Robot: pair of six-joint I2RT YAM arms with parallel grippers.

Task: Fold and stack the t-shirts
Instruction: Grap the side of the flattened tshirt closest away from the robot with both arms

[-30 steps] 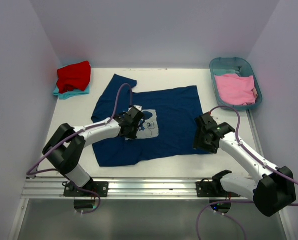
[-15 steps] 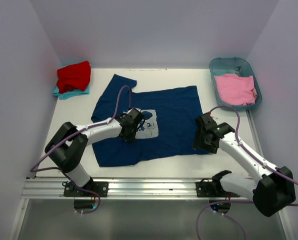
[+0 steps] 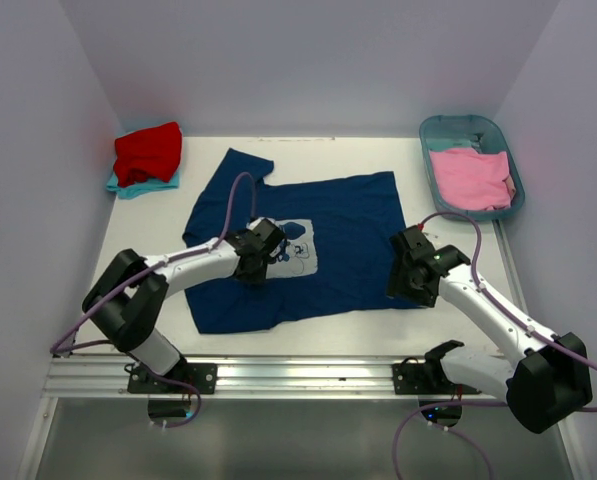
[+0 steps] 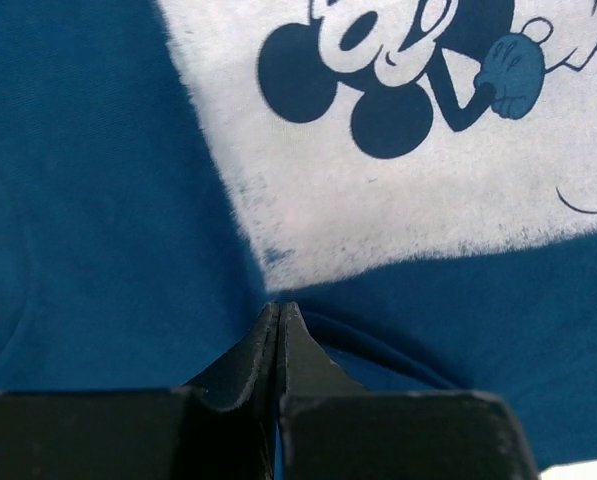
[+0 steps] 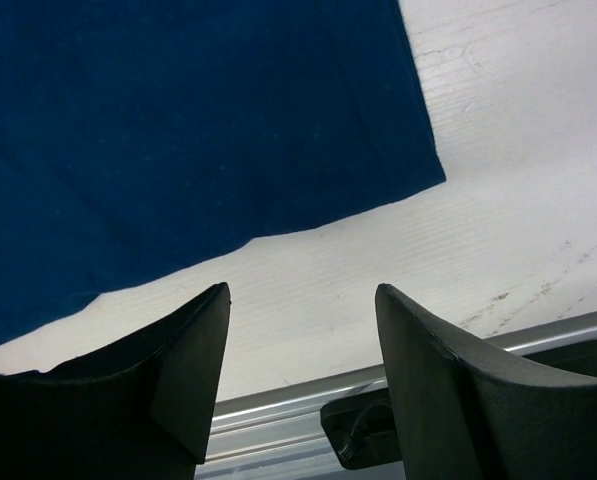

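- Navy t-shirt [image 3: 350,225]: one item, spread flat and print side up across the middle of the table [image 3: 458,235]. One short sleeve points toward the far left. The near right corner lies flat well in from the table's right edge.
- Print [image 4: 428,190]: pale square panel with a cartoon mouse, on the shirt's chest. In the top view the left gripper partly covers it.
- Left gripper [image 4: 278,312]: fingers pressed together with no gap, tips down on the navy cloth at the print's lower edge. A small ridge of cloth runs off from the tips. Whether any cloth is caught between them cannot be told.
- Right gripper [image 5: 303,292]: fingers spread wide, nothing between them, over bare table just off the shirt's near right corner. Not touching the cloth.
- Red t-shirt [image 3: 149,150]: folded, at the far left corner of the table, lying on top of the teal t-shirt [image 3: 126,186], which shows only along its left and near edges.
- Pink t-shirt [image 3: 470,178]: loosely bunched inside the teal tub [image 3: 434,131] at the far right of the table, well apart from the navy shirt.
- Metal rail [image 3: 298,376]: runs along the near edge of the table and carries both arm bases.
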